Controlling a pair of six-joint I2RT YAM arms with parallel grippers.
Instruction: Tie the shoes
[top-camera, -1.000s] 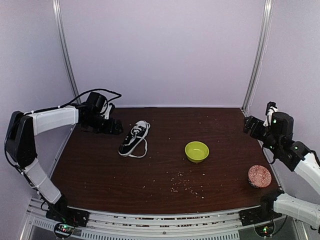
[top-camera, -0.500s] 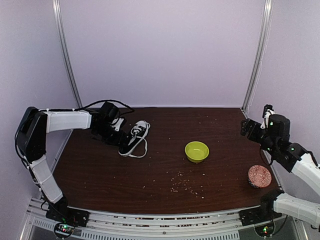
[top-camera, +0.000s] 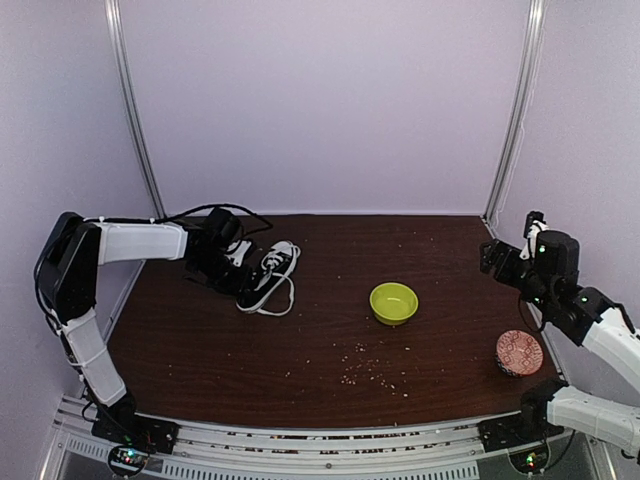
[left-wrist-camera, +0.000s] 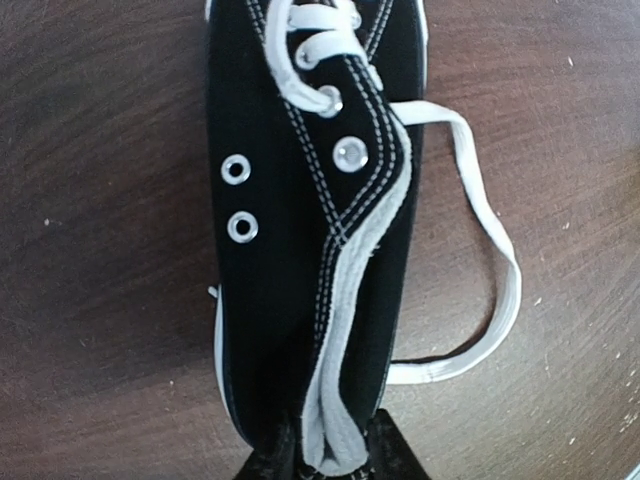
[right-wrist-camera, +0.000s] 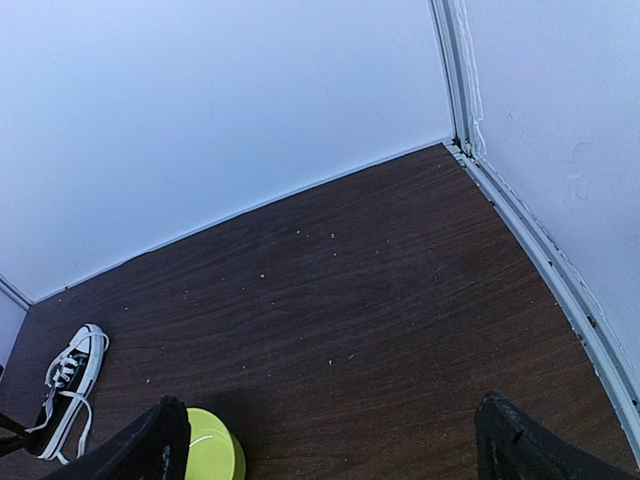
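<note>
Left arm has swung in from 9 o'clock and its jaws have narrowed since a second ago; the right arm dropped slightly and the sneaker (top-camera: 268, 276) hasn't budged. Top view: sneaker sits at 10 o'clock on the table (top-camera: 450, 260), toe toward 1, heel toward 7, with the left gripper (top-camera: 238, 278) at the heel. The right gripper (top-camera: 500, 255) is well apart, at the 3 o'clock edge. Green bowl (top-camera: 393, 302) is just right of centre, a round patterned lid-like item (top-camera: 519, 352) is at 4 o'clock, and crumbs (top-camera: 365, 370) are scattered toward 6. The tabletop is dark wood grain, with plain pale walls on three sides and metal posts in the far corners. Left wrist view: the fingertips pinch the heel collar at 6 o'clock, and the collar is squashed flat between them, so I read it as a grip on the sneaker. Laces (left-wrist-camera: 490, 260) are untied, with one loop lying on the wood at 3–4 o'clock and running in under the sole edge. Risks, my call: the pinch is only on soft canvas, so a pull could slip off or yaw the shoe, and dragging could trap that loop under the sole. Right wrist view: fingers are spread wide with nothing between them; sneaker is at 8 o'clock, bowl at 7. Nothing pins the toe, so any lace tug would likely slide the shoe on the crumbs.
</note>
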